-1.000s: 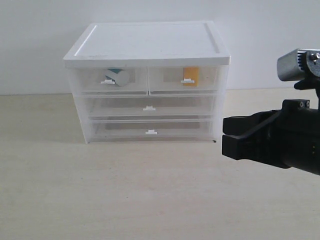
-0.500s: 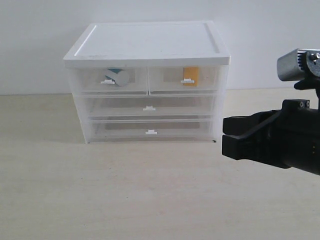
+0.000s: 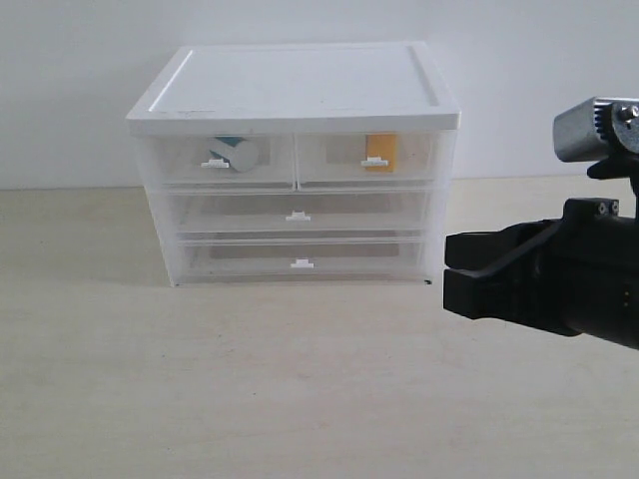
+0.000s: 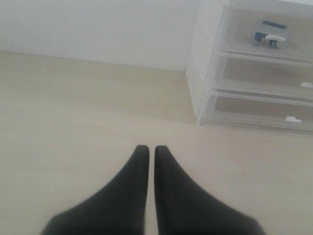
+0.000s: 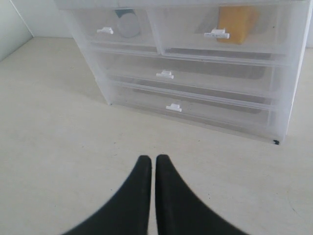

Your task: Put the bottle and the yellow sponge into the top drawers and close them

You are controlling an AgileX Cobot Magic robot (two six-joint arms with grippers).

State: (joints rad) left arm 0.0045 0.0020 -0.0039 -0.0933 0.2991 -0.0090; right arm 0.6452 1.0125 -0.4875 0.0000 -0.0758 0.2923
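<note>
The bottle [image 3: 236,154] lies inside the top left drawer [image 3: 218,160], which is pushed in; it also shows as bottle [image 4: 268,35] and bottle [image 5: 128,23]. Behind the front of the top right drawer [image 3: 371,157], also pushed in, stands the yellow sponge [image 3: 379,152], seen too as sponge [image 5: 234,22]. My right gripper [image 5: 152,159] is shut and empty over bare table in front of the unit; its black body [image 3: 519,284] fills the right of the exterior view. Off to the unit's left, my left gripper [image 4: 147,149] hangs shut and empty; the exterior view does not show it.
The white-topped drawer unit [image 3: 300,90] stands at the back against a white wall. Its two full-width drawers [image 3: 298,214] are pushed in and look empty. The beige table [image 3: 250,379] spreads out in front.
</note>
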